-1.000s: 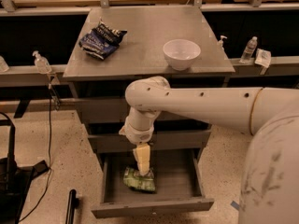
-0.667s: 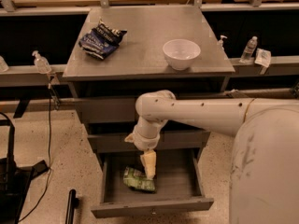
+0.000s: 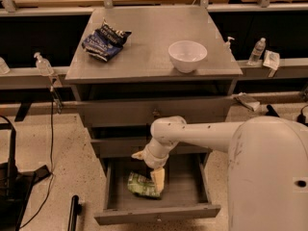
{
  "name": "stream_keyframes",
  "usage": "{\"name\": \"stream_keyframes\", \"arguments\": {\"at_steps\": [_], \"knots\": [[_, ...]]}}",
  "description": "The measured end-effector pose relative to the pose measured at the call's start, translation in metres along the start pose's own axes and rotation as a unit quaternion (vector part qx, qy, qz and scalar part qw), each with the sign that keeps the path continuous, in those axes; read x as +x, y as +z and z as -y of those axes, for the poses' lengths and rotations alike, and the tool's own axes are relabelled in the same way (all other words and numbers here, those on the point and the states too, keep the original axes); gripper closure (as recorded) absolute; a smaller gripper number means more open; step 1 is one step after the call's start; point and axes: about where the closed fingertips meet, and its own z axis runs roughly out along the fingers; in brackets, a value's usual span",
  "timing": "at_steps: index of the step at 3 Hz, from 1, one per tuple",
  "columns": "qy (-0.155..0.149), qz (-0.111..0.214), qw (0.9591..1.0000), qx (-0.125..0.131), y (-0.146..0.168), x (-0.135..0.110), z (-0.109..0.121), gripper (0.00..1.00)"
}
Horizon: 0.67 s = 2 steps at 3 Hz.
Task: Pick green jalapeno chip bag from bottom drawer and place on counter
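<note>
The green jalapeno chip bag point(image 3: 140, 185) lies flat on the floor of the open bottom drawer point(image 3: 192, 189), left of its middle. My gripper point(image 3: 158, 181) points down into the drawer, with its cream fingers at the right edge of the bag and touching or just above it. The counter point(image 3: 149, 47) is the grey top of the cabinet, well above the gripper.
On the counter stand a dark blue chip bag point(image 3: 105, 40) at the back left and a white bowl point(image 3: 187, 56) at the front right. Two shut drawers sit above the open one. Bottles point(image 3: 256, 52) stand on the side ledges. My white arm covers the lower right.
My gripper has gone lower into the bottom drawer and down to the chip bag. The bag, bowl and blue bag have not moved.
</note>
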Motion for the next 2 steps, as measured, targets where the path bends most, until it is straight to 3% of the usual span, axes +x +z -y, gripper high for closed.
{"name": "stream_keyframes", "arguments": {"at_steps": [1, 2], "knots": [[-0.004, -0.001, 1.0, -0.001, 0.004, 0.001, 0.0, 0.0], [-0.011, 0.005, 0.9998, -0.018, 0.016, 0.001, 0.002, 0.0]]}}
